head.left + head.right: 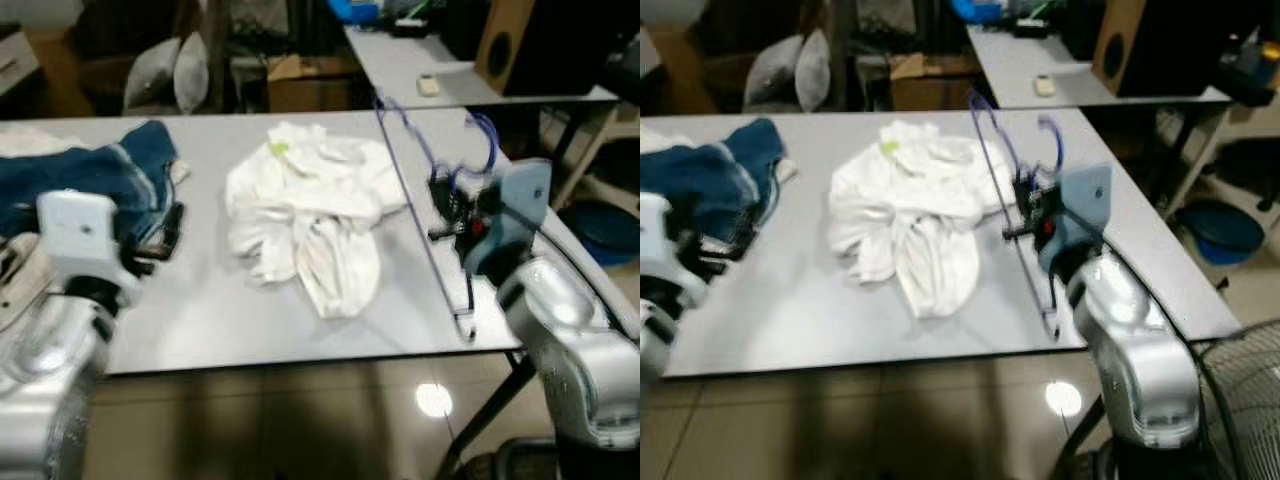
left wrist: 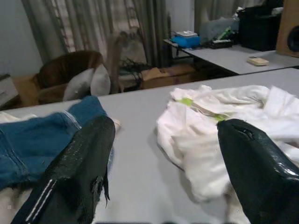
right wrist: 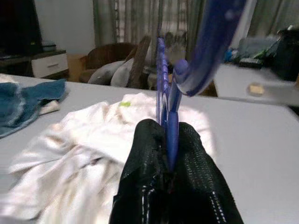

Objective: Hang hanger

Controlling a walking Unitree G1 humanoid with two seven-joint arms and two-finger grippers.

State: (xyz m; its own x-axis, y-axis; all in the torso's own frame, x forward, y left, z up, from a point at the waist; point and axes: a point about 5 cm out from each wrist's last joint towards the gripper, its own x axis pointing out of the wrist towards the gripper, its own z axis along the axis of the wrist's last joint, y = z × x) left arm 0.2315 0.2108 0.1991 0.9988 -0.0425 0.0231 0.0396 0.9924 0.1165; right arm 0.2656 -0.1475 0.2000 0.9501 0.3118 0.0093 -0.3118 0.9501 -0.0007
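Note:
A blue plastic hanger (image 1: 420,180) is held above the right part of the grey table (image 1: 200,310), its hook (image 1: 487,135) curling up at the far side. My right gripper (image 1: 452,205) is shut on the hanger (image 3: 170,107), its black fingers (image 3: 147,154) pinching the blue bar. A crumpled white shirt (image 1: 305,205) lies in the table's middle, just left of the hanger. My left gripper (image 2: 163,163) is open, low over the table's left side, with the white shirt (image 2: 224,126) ahead of it and blue jeans (image 2: 37,140) beside it.
Blue jeans (image 1: 90,180) lie at the table's left. A second table (image 1: 440,75) with a wooden speaker (image 1: 500,40) stands behind on the right. Cushions (image 1: 165,70) and a cardboard box (image 1: 305,85) sit beyond the far edge. A fan (image 1: 1240,400) stands on the floor at right.

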